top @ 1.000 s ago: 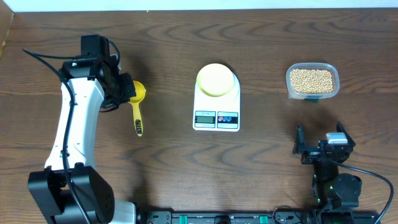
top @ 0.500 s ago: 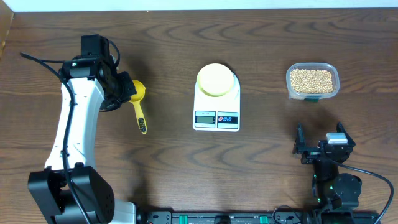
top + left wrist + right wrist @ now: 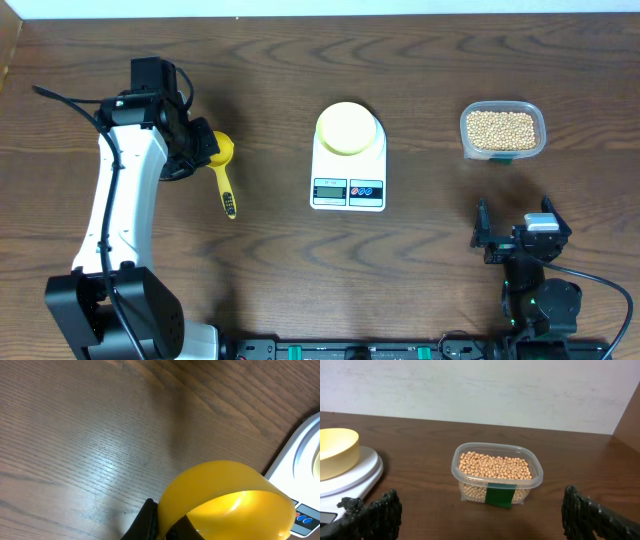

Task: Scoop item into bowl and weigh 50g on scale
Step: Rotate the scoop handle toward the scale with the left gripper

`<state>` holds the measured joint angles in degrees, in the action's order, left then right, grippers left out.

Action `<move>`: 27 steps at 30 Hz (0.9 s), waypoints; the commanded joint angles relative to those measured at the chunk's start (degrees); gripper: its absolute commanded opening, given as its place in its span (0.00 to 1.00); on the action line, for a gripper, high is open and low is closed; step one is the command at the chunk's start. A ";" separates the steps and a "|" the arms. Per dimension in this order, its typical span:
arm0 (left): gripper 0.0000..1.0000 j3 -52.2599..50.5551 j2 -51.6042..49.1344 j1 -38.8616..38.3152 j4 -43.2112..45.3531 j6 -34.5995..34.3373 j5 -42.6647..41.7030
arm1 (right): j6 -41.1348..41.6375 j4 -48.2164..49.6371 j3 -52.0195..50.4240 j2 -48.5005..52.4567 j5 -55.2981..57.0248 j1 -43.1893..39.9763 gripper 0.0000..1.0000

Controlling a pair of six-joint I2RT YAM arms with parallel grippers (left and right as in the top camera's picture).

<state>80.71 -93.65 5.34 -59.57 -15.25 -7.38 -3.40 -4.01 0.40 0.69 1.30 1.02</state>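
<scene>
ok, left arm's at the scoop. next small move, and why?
Probably carry the raised yellow scoop toward the soybeans. The left gripper is at its cup end, a finger against the cup in the wrist view. The bowl on the scale looks empty, and the soybeans sit in the clear tub far right.

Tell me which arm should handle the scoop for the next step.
Left. The left hand is right at the yellow scoop, at its cup, on the left of the scale. The right hand sits open near the tub of beans, with the scale between it and the scoop.
</scene>
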 commanded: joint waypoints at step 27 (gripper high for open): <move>0.08 0.42 1.07 -0.07 -1.05 -11.72 -0.13 | -0.52 -0.15 -0.09 -0.20 0.50 -0.22 0.99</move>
<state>80.71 -93.65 5.34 -60.12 -23.88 -7.40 -3.40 -4.01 0.40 0.69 1.30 1.02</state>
